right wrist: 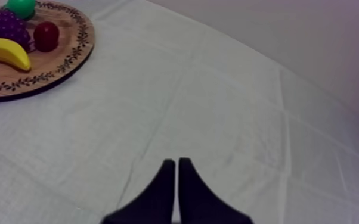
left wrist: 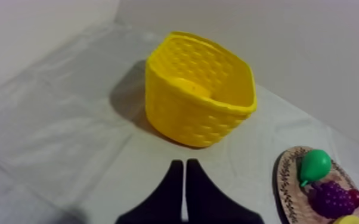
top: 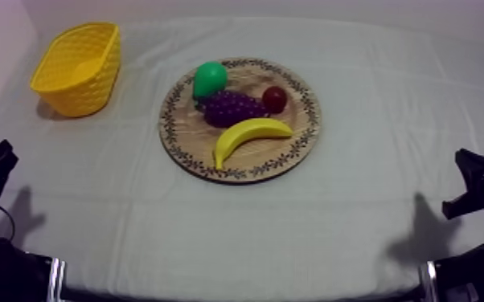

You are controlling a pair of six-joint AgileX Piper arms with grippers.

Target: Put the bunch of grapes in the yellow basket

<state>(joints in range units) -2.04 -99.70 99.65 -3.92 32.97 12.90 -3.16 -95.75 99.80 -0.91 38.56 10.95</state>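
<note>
The top view lays out the whole wooden board. The bunch of grapes lies at its middle, between the pear and the small red fruit, with the banana on the side nearer both grippers. The left wrist view adds the hollow of the yellow basket, straight ahead of the left gripper, whose fingers are pressed together; the board lies ahead to its right. The right gripper, likewise pressed together, rests low over open cloth, with the board ahead to its left.

A lab-style test bench — bare wall, cloth-draped table, a toy banana staged on a wooden board.
</note>
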